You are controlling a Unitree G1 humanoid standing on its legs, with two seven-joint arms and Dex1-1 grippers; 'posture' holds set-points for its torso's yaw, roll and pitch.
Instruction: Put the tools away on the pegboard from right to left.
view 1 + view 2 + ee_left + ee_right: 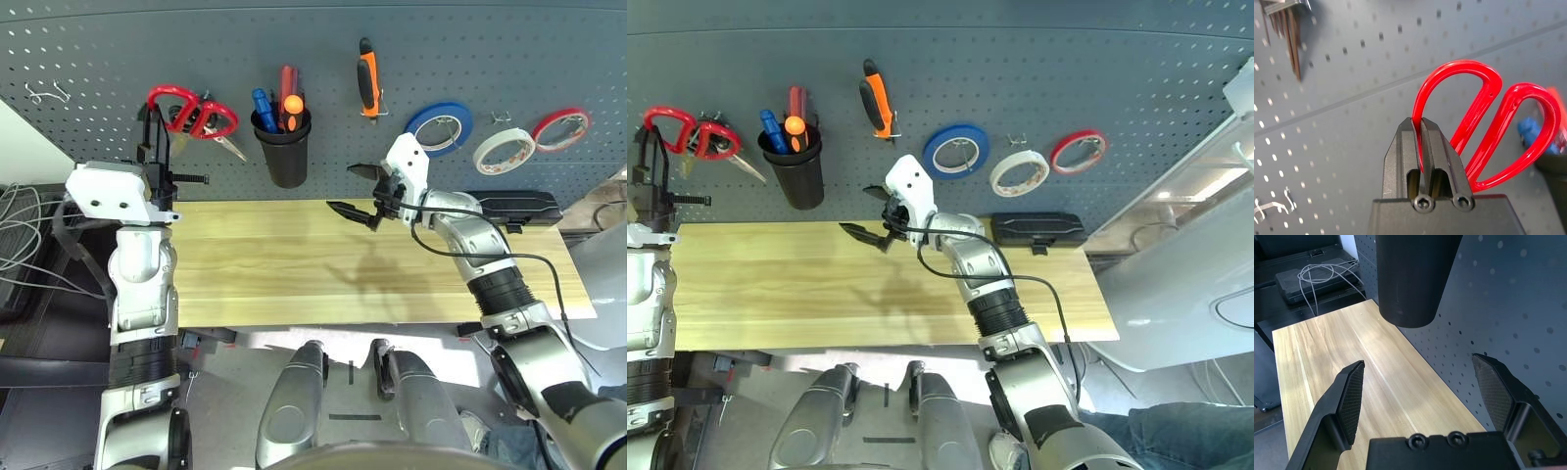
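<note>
1. last tool: red-handled scissors (pixel 192 115) at far left of pegboard (pixel 98 49), handle loop pinched in left gripper (pixel 1422 147).
2. judged: seat loop fully on hook before letting go.
3. left forearm raised upright at board.
4. right gripper (pixel 357 190) over table (pixel 294 284), jaws wide, empty.
</note>
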